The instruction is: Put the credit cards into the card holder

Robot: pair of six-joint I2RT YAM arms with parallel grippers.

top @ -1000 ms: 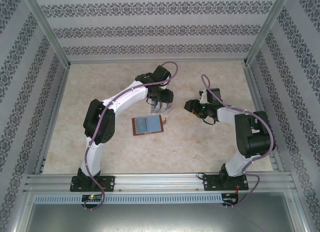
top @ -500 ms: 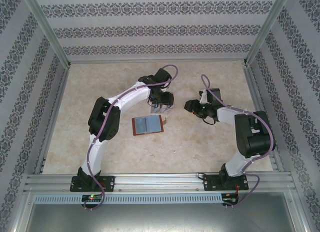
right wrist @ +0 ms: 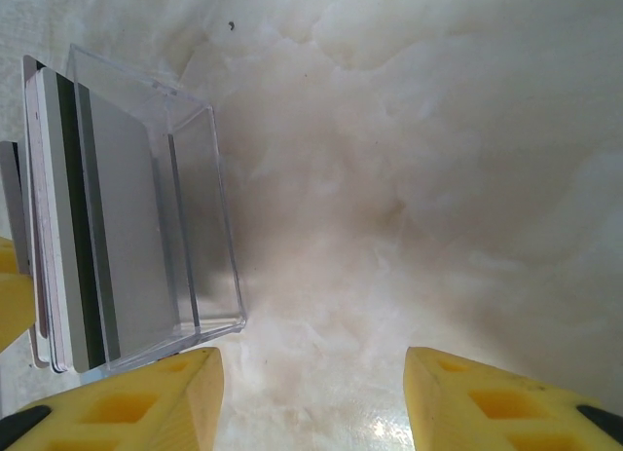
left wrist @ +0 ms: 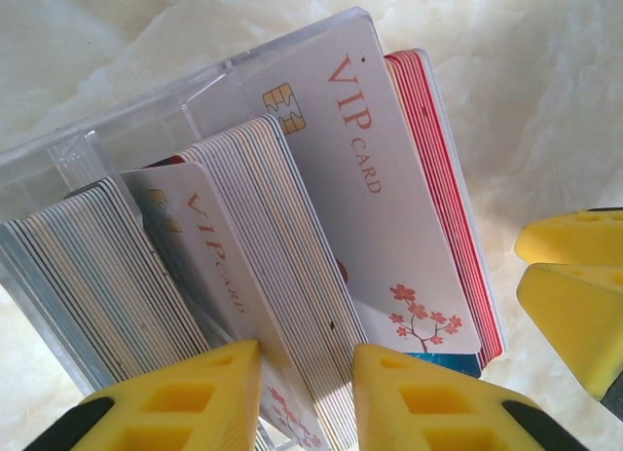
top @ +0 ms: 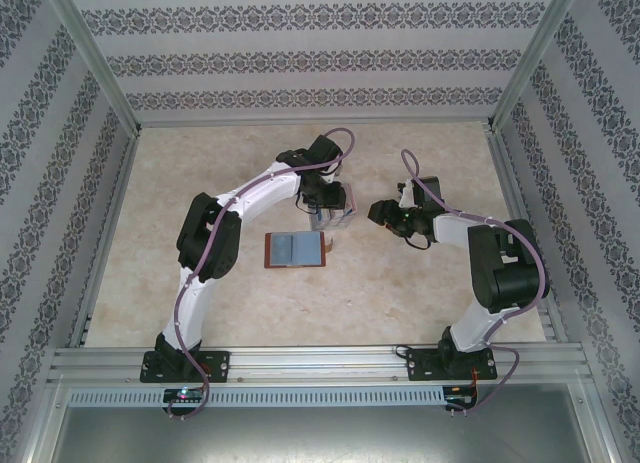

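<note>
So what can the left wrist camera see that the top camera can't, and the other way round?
Left wrist: red VIP lettering and blossoms on the white plastic cards. Top: the open brown leather card holder lying on the table. Both: the clear plastic box of cards, with the left gripper closing on some.

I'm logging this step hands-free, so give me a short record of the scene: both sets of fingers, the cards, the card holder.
left fingers: closing around a bundle of credit cards
credit cards: standing on edge in several stacks inside a clear box
right fingers: open, nothing between them, beside the clear box
card holder: lying open on the table, grey-blue inside up, apart from the box, nearer the arm bases
</note>
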